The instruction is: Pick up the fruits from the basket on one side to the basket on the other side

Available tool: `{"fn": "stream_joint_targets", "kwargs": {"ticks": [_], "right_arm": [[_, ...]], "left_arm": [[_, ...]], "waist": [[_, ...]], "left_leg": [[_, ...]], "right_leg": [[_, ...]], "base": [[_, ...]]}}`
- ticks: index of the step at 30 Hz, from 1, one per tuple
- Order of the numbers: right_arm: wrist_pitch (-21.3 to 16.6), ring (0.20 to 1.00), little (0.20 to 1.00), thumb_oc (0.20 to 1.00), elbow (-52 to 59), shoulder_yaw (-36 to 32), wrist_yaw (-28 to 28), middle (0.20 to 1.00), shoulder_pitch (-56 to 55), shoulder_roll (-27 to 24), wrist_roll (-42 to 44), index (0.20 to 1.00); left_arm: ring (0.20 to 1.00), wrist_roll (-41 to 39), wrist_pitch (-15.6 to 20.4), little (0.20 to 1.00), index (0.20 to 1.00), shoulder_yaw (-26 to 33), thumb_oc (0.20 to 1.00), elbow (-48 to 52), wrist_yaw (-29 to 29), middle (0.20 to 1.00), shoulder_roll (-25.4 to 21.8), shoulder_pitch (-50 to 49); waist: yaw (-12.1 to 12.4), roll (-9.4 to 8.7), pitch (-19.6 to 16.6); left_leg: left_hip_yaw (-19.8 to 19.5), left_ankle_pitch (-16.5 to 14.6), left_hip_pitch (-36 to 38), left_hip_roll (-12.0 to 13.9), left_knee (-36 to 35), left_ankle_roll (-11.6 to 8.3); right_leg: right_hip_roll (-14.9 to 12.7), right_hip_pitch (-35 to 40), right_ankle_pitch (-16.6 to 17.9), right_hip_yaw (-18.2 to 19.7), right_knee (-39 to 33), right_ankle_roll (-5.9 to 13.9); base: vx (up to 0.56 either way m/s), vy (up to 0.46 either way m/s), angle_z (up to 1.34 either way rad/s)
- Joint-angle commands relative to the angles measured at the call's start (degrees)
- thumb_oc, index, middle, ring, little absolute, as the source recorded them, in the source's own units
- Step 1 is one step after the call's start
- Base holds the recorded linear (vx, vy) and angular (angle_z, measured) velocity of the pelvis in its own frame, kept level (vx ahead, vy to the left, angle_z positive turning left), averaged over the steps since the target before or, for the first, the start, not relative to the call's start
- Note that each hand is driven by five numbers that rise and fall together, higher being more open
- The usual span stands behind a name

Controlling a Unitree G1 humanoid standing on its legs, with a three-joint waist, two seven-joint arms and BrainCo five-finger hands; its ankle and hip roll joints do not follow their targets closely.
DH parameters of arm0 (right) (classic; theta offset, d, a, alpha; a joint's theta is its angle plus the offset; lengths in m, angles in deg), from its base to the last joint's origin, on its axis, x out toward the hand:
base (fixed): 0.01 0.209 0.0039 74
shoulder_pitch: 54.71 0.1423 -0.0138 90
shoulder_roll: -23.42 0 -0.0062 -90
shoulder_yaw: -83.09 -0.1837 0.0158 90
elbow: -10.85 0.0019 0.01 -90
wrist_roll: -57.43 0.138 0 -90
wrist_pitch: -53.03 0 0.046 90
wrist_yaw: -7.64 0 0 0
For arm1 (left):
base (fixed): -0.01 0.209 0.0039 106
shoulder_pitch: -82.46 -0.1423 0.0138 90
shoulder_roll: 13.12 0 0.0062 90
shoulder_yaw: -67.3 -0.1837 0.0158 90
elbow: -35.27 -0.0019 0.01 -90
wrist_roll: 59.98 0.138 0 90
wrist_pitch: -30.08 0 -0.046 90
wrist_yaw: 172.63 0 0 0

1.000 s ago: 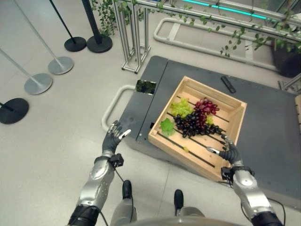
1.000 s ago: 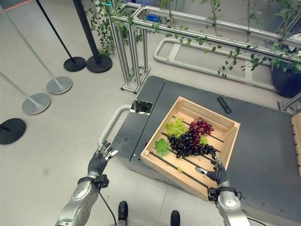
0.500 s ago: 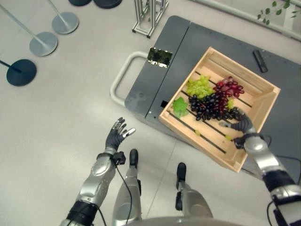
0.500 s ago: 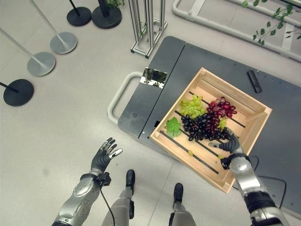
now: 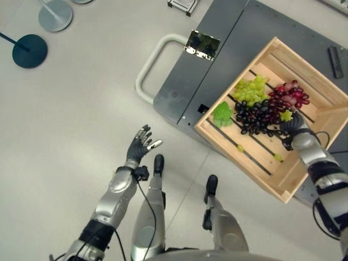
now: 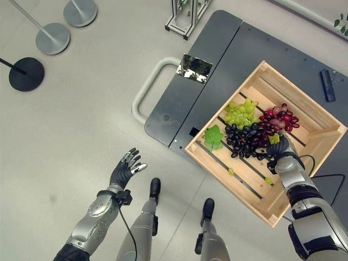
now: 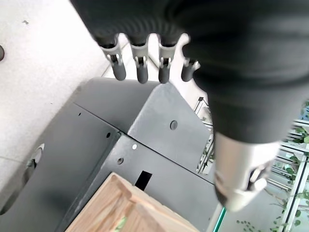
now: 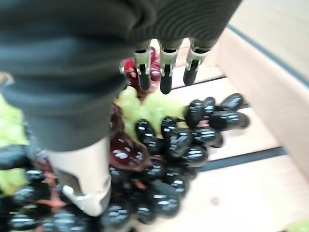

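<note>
- Left hand (image 5: 140, 148) noted nearest, out over bare floor (image 5: 65, 119), fingers spread and straight, holding nothing.
- Right hand (image 6: 278, 150) found inside wooden crate (image 6: 239, 179), fingers extended over the fruit and not curled round anything; thumb held apart beside the pile.
- Black grapes (image 8: 193, 137) seen directly under that hand, piled mid-crate and touching red grapes (image 5: 288, 92) and green grapes (image 5: 249, 89); loose green leaf (image 6: 214, 136) lying beside them.
- Crate resting on grey platform (image 5: 217, 54), with a black remote (image 5: 336, 55) farther off.
- Step judged: reach onto first bunch, grasp not yet made.
- Next move judged to call for closing round a bunch, lifting it clear of the crate wall.
- Receiving basket not identified.
</note>
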Motion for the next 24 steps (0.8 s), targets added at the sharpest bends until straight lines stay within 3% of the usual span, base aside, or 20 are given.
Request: {"fn": "stream_joint_targets", "kwargs": {"ticks": [1,13,19,24], "right_arm": [[-0.1,1.0,1.0,1.0,-3.1,3.6,-0.4,1.0,4.7,-5.4,-0.9,1.0],[0.2,1.0,1.0,1.0,-7.6,6.6,0.6,1.0,5.6,-4.9,-4.6,1.0],[-0.1,1.0,1.0,1.0,-4.1,3.4,0.3,1.0,0.4,-5.2,-3.4,1.0],[0.0,1.0,1.0,1.0,-6.8,2.8,-0.9,1.0,0.4,-3.0,-2.4,1.0]], "left_arm": [[1.0,-1.2,3.3,1.0,1.0,-0.7,1.0,3.0,0.4,1.0,0.6,0.3],[1.0,-0.9,3.9,1.0,1.0,-1.2,1.0,2.1,1.6,1.0,1.3,2.7],[1.0,-0.8,4.1,1.0,1.0,-0.5,1.0,2.2,2.3,1.0,1.8,2.4],[1.0,-1.1,4.2,1.0,1.0,-1.8,1.0,1.7,2.9,1.0,2.1,3.7]], "waist": [[-0.2,0.01,0.4],[-0.6,0.18,0.4],[-1.1,-0.34,0.4],[-0.9,0.24,0.4]], "left_leg": [[-0.7,-2.8,-4.1,0.8,3.8,-3.29],[-1.3,-2.4,-6.4,0.7,3.7,-3.09],[-1.5,-2.5,-6.6,0.7,3.7,-2.96],[-1.6,-2.4,-7.4,0.5,3.6,-2.81]], "right_leg": [[-2.4,-7.1,-6.5,0.7,8.3,1.79],[-2.3,-10.0,-6.7,0.6,9.1,1.73],[-2.3,-10.4,-7.0,0.6,9.5,1.71],[-2.3,-11.4,-6.9,0.6,9.5,1.55]], "base": [[0.0,0.0,0.0],[0.0,0.002,0.02],[0.0,0.0,0.0],[0.0,0.0,0.0]]}}
